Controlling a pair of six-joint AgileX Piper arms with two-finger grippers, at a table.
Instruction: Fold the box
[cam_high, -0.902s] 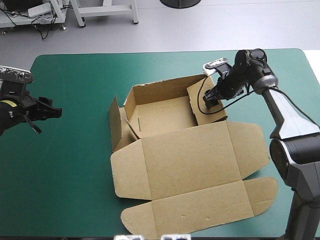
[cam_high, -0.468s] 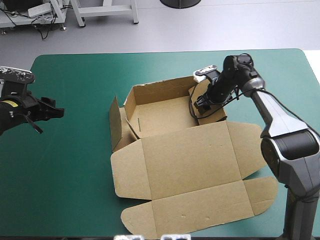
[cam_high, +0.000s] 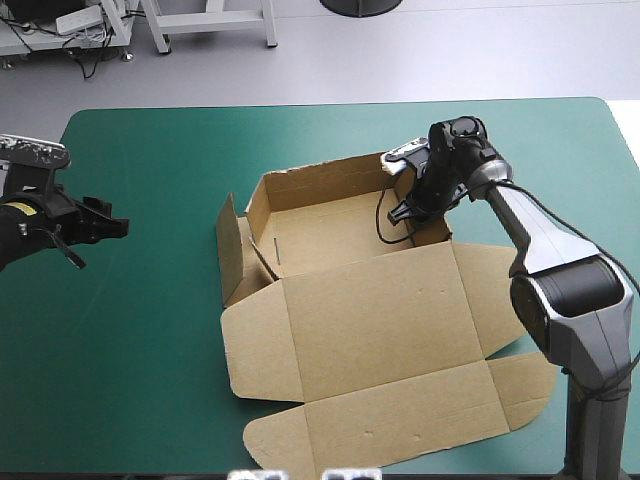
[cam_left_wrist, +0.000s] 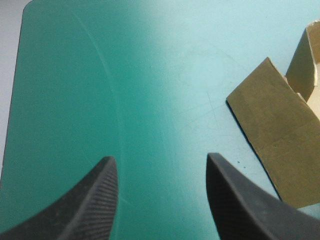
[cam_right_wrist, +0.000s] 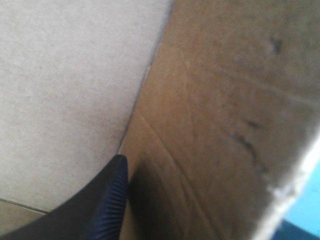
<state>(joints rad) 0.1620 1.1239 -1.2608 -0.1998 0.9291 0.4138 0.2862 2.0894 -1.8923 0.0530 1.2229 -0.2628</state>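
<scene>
Teal-green table cover (cam_high: 150, 330), centre: brown cardboard box (cam_high: 330, 225), lid (cam_high: 380, 330) flat at 6 o'clock; likely light, stiff, take wall edges; left gripper (cam_left_wrist: 157, 165) spread, empty, 9 o'clock; right gripper (cam_high: 408, 210) at 2 o'clock wall (cam_right_wrist: 225, 125), grip unclear

Teal-green table (cam_high: 150, 300) with rounded corners fills most of the view. Beyond its far edge, plain grey floor (cam_high: 450, 50), pretty evenly lit. White metal frame legs (cam_high: 212, 17) stand at the far left, with loose cables (cam_high: 85, 55) beside them.

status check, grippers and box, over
left gripper open over teal-green cover, clear of the box. right gripper at its raised right wall. lid flat, nothing blocking.
</scene>
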